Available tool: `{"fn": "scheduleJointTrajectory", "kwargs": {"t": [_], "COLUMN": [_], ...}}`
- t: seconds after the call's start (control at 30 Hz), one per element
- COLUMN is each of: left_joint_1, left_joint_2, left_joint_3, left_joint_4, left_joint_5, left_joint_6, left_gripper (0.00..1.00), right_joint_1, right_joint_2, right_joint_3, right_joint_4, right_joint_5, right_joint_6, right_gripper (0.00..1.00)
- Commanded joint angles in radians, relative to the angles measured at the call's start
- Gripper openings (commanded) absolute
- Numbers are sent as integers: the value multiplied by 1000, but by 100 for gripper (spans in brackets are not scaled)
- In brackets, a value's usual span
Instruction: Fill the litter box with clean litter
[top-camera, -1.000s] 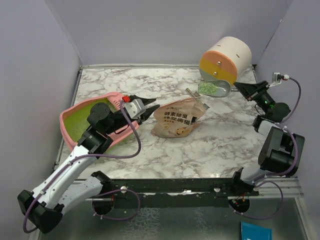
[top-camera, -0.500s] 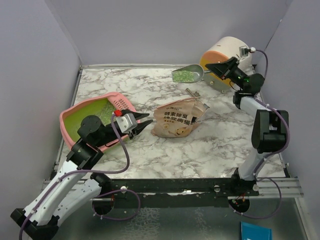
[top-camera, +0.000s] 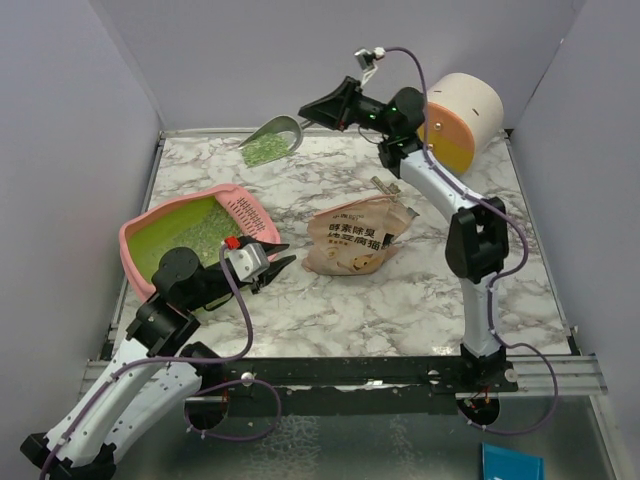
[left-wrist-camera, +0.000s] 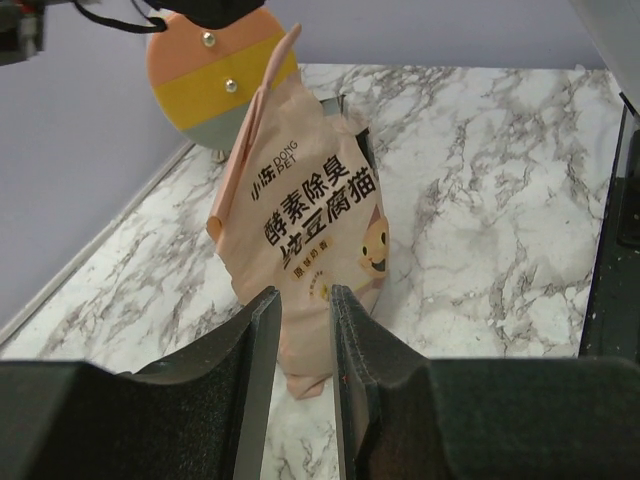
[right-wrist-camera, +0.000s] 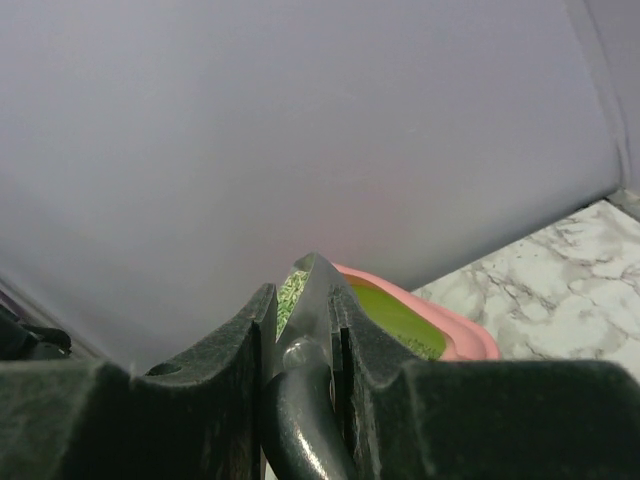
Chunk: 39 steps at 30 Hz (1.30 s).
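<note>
Partly, the litter box (top-camera: 150, 232) at nine o'clock on the table (top-camera: 400, 300) is hidden in the top view: its near corner is covered by the left arm. In the right wrist view only a pink and yellow-green edge of it is seen. Pale greenish clean litter (top-camera: 205, 230) is spread over part of its floor.

At its four o'clock the left gripper (top-camera: 283, 256) is held well up; a narrow gap is seen between its jaws in the left wrist view, with nothing in it.

At eleven o'clock, in the air, a grey scoop (top-camera: 275, 133) loaded with granules is carried. Its handle is clamped by the right gripper (top-camera: 308, 112), as the right wrist view shows; its bowl is seen there edge-on.

The tan pouch (top-camera: 352, 238) stands upright at the centre; whether its top is open cannot be told. A round drawer unit (top-camera: 462, 112) stands at one o'clock, its contents unseen.
</note>
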Motion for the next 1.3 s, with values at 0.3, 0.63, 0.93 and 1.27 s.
{"fn": "scheduleJointTrajectory", "kwargs": {"t": [0.3, 0.63, 0.93, 1.27], "left_joint_1": [2, 2, 2, 2], "left_joint_2": [-7, -18, -36, -38], "left_joint_3": [-55, -81, -112, -102], "left_joint_4": [-10, 1, 20, 8], "left_joint_5": [13, -2, -8, -3], "left_joint_6": [15, 19, -8, -26], "left_gripper": [29, 28, 28, 34], "right_joint_1": [284, 452, 585, 651], "right_joint_2": [312, 263, 198, 121], "right_joint_3": [617, 612, 605, 530], "right_joint_4": [-535, -720, -828, -787], "right_joint_5": [177, 358, 579, 759], "right_joint_6": [-357, -743, -1065, -1288], "right_gripper": [1, 1, 1, 1]}}
